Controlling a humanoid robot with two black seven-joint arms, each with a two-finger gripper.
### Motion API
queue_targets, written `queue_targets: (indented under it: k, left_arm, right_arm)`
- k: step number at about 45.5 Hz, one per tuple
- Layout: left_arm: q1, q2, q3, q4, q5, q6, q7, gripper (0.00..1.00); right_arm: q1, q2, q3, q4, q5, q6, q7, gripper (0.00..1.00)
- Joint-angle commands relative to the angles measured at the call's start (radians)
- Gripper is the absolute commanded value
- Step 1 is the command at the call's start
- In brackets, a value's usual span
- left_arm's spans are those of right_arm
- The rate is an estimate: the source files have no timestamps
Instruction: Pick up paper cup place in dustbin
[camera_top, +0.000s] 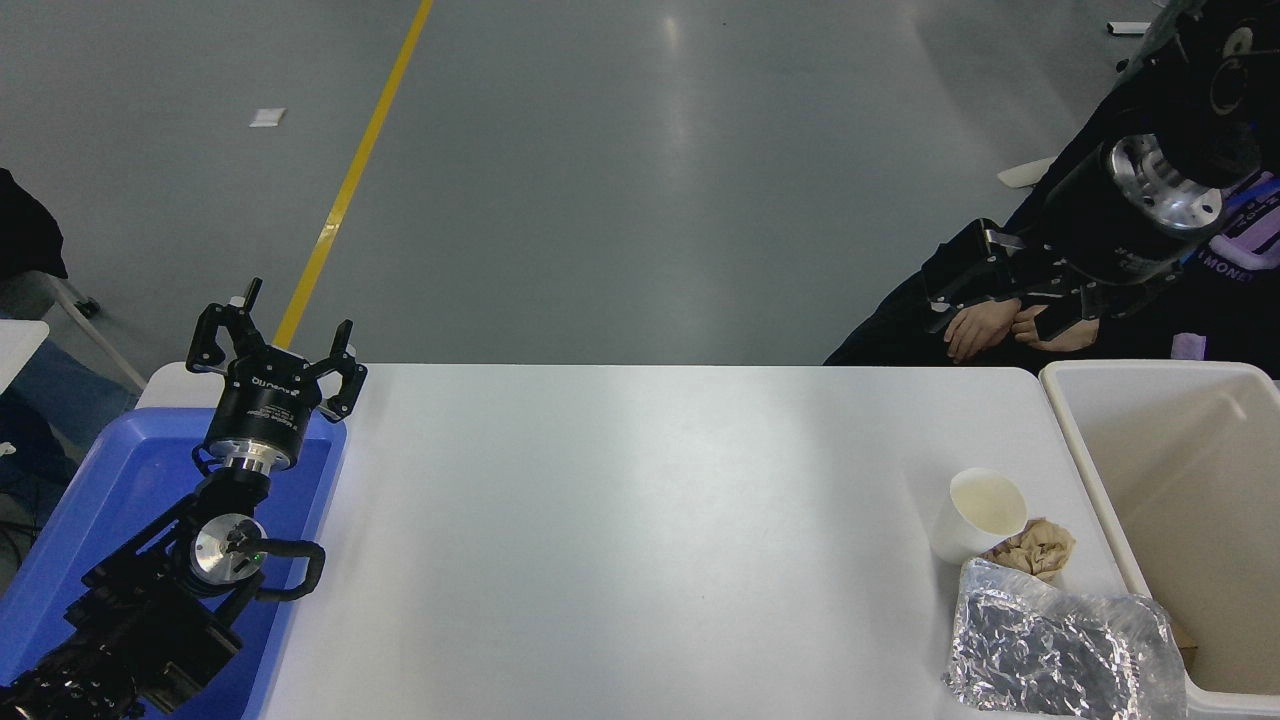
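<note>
Your right claw (985, 290) is hanging spread and empty above the desk's (640, 540) far right corner. The paper cup (978, 515) is standing upright near the dustbin (1130, 560), touching a crumpled wad (1038, 548). Your left claw (272, 345) is sitting spread over the blue tray (120, 480).

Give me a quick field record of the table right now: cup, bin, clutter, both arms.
paper cup: upright on the table's right part, not held
dustbin: at the table's right end, beside the cup
beside the cup: paper wad and foil bag, on its near side
right gripper: open, raised beyond the table's far right corner, in front of a seated person's hands
left gripper: open, parked over the blue tray
task state: cup not yet picked up
</note>
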Motion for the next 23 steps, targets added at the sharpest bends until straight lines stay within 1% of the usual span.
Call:
queue_targets:
  k: [1, 23]
  left_arm:
    - [0.0, 0.0, 0.0, 0.0, 0.0, 0.0, 0.0, 0.98]
    - [0.0, 0.0, 0.0, 0.0, 0.0, 0.0, 0.0, 0.98]
  right_arm:
    - [-0.008, -0.004, -0.003, 0.004, -0.006, 0.003, -0.021, 1.0]
    - [-0.115, -0.018, 0.005, -0.032, -0.018, 0.003, -0.022, 1.0]
